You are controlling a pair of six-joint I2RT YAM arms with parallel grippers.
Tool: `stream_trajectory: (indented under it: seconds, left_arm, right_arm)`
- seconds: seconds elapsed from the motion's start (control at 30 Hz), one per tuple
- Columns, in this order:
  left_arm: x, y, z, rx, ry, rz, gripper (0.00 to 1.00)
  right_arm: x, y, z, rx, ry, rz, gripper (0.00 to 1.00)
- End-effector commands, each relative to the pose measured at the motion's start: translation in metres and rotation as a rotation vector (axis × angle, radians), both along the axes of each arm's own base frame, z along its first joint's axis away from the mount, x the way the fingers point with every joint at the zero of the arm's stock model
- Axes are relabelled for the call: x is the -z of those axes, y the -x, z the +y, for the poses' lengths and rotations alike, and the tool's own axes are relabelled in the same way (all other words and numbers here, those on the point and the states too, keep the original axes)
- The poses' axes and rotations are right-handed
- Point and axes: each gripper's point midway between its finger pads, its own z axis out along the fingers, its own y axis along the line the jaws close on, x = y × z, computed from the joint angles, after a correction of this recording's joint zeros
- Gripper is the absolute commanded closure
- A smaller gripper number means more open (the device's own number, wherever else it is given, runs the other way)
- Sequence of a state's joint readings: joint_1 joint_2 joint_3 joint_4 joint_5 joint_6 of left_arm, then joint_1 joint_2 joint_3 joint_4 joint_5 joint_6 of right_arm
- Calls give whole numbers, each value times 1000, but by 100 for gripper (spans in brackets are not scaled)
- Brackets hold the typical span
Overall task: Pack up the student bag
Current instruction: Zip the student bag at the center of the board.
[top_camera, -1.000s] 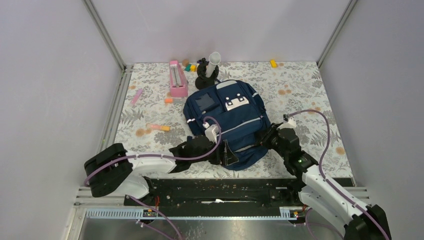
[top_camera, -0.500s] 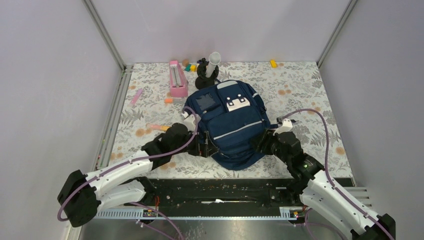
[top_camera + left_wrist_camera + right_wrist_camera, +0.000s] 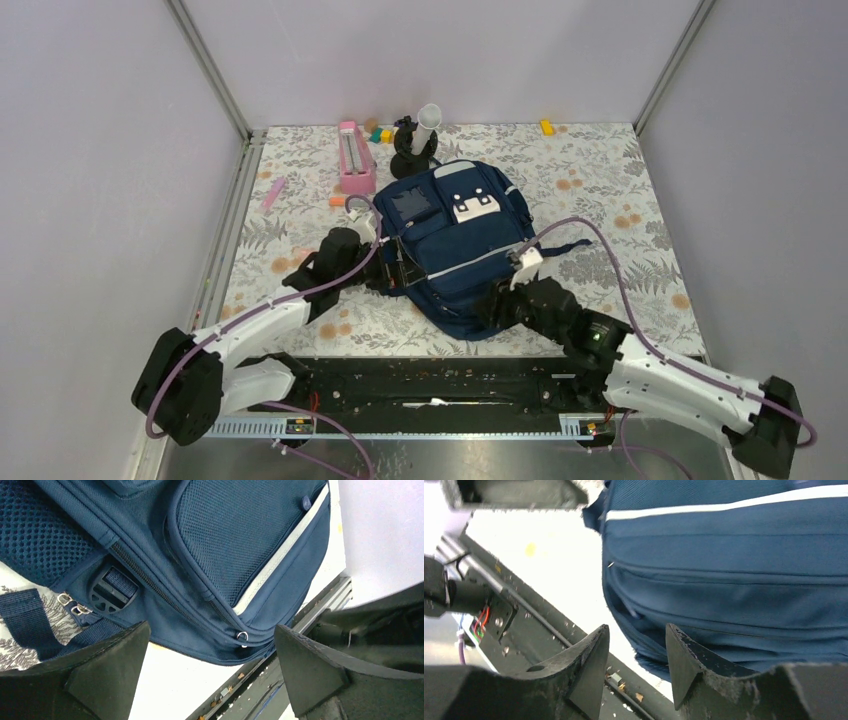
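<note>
Between the left pincer and right pincer, both parted and empty, lies the navy, light-striped student bag.

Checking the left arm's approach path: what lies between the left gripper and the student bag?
Only bare tablecloth, plus the student bag's own strap, ahead of the open left gripper; the left wrist view shows it.
</note>
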State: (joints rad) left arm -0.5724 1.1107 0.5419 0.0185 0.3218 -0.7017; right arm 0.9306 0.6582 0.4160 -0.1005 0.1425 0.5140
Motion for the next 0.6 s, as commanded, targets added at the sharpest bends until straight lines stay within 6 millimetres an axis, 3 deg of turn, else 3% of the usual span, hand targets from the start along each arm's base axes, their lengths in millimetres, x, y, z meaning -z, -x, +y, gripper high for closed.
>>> stream_trajectory:
  seconds: [0.0, 0.17, 0.37, 0.57]
  left_arm:
    - [-17, -15, -9, -28, 111, -51, 1]
    - [-13, -19, -8, -45, 125, -40, 1]
    - [-11, -17, -5, -37, 111, -32, 1]
    - [-13, -15, -3, -30, 105, -37, 1]
  right_arm:
    - [-23, 8, 37, -83, -26, -93, 49]
    - [-10, 20, 65, -136, 52, -98, 52]
    - [11, 3, 62, -43, 141, -113, 51]
    - [31, 1, 67, -46, 201, -81, 51]
